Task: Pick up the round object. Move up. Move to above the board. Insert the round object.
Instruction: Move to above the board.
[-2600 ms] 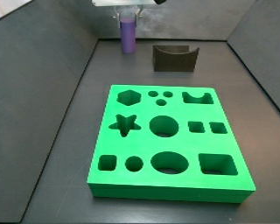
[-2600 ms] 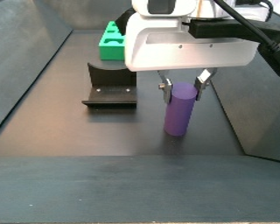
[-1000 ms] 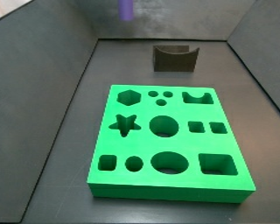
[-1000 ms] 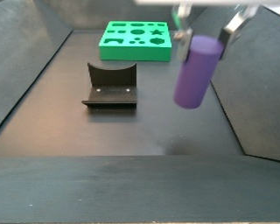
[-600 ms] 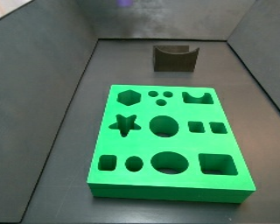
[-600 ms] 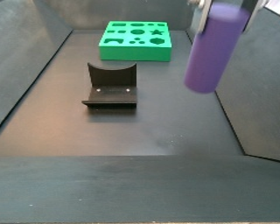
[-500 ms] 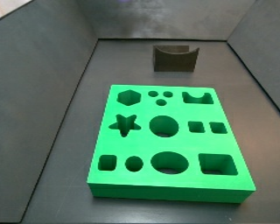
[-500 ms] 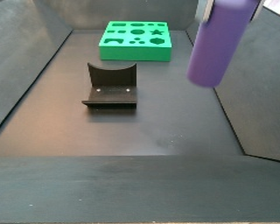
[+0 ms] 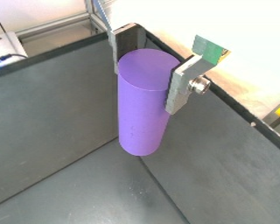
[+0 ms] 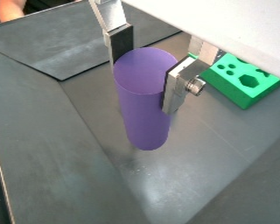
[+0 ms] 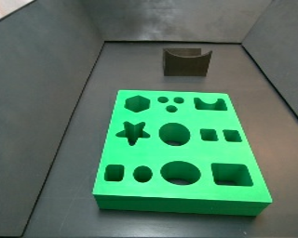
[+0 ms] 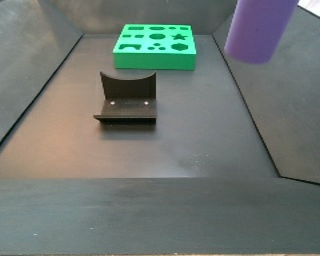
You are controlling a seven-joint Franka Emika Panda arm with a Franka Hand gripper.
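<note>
Aloft, gripper [image 9: 150, 59] jaws clamping round object [image 9: 143, 102], top cropped [image 12: 259, 28].

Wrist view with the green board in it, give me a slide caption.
Tool shut on the purple cylinder, held upright above the dark floor, green board beyond.

We see the purple cylinder [image 9: 142, 101] in plain matte purple, clamped between the gripper's [image 9: 152, 59] silver fingers [image 9: 185, 77] with dark pads, high above the dark grey worktop [image 12: 176, 140]. The board [image 11: 177, 147] is bright green, its cut-outs darker green. The notched block [image 11: 185, 61] is black.
</note>
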